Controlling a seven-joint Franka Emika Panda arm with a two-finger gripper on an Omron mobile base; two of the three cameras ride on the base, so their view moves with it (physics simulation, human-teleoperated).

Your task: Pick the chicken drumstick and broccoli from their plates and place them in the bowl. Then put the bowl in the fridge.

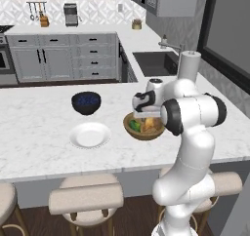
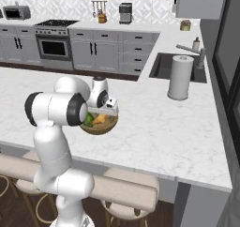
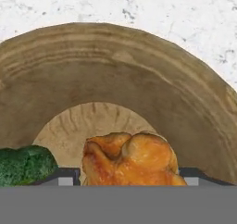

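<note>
Gripper point(image 3: 129, 179), jaws partly open, straddling the drumstick point(image 3: 130, 159) that lies inside the wooden bowl point(image 3: 194, 102) beside the broccoli point(image 3: 25, 164); whether it grips is unclear.

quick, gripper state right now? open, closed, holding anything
gripper: low in the wooden bowl, fingertips either side of the chicken drumstick; whether it grips cannot be told. Broccoli lies beside it.

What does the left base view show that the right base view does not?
Left base view alone: a dark blue-black bowl and an empty white plate on the island counter. Right base view alone: a microwave. Both: the wooden bowl holding the broccoli and chicken drumstick, plus the sink and paper towel roll.
</note>
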